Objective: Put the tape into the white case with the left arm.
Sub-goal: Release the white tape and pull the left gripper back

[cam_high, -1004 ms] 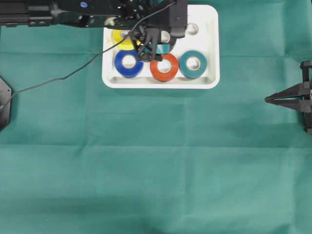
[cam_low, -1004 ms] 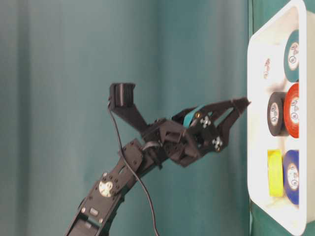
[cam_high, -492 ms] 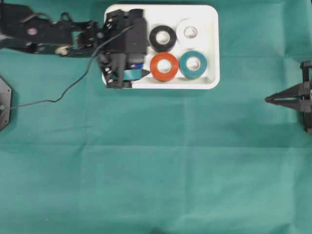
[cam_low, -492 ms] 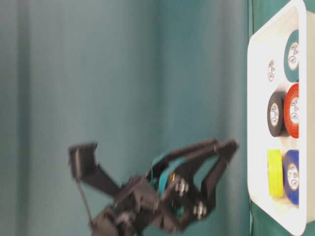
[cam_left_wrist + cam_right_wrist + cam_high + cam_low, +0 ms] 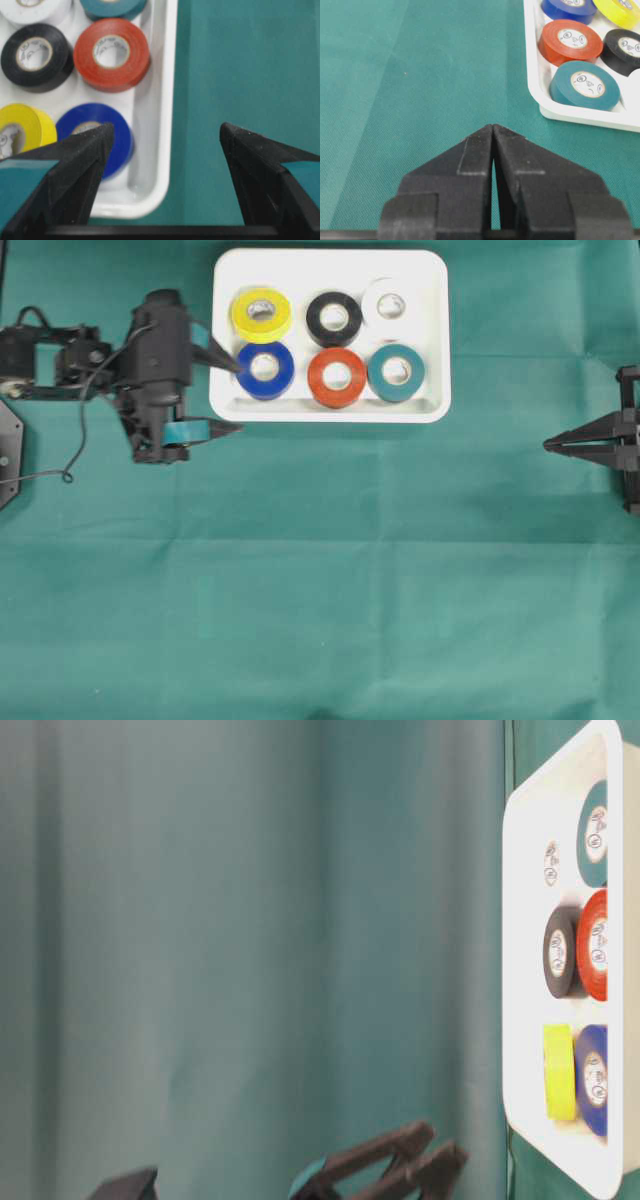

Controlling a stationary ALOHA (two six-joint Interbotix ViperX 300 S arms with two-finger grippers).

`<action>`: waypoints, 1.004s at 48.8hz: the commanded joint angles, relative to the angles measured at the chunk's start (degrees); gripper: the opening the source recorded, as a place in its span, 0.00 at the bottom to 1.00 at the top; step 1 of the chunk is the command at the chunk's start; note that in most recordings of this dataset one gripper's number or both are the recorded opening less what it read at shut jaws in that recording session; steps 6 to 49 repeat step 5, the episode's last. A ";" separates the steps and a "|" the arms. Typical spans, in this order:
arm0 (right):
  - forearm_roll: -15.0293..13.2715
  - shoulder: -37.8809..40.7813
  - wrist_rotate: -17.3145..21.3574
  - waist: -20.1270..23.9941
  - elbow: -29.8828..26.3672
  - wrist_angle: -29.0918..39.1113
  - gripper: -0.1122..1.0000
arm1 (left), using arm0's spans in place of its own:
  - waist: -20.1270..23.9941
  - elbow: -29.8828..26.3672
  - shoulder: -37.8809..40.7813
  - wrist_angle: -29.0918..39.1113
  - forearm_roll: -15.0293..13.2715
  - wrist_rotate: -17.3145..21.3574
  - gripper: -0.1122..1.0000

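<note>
On the green-clothed bench [image 5: 330,570], six tape rolls fill the shallow white plastic case [image 5: 432,340]; the left gripper [image 5: 232,398], jaws wide and empty, has withdrawn toward nine o'clock—placing looks done.

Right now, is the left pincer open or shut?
Open: the left pincer has its two prongs spread wide with nothing between them, beside the white case.

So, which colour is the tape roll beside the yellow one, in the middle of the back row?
Black, clearest in the overhead view.
</note>
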 commanded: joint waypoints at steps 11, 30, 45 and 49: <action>0.00 0.35 0.09 -0.09 -0.62 -0.62 0.02 | -0.18 3.87 -6.86 -2.72 -0.09 -0.09 0.88; 0.00 0.35 0.09 -0.09 -0.62 -0.62 0.02 | -0.18 3.87 -6.86 -2.72 -0.09 -0.09 0.88; 0.00 0.35 0.09 -0.09 -0.62 -0.62 0.02 | -0.18 3.87 -6.86 -2.72 -0.09 -0.09 0.88; 0.00 0.35 0.09 -0.09 -0.62 -0.62 0.02 | -0.18 3.87 -6.86 -2.72 -0.09 -0.09 0.88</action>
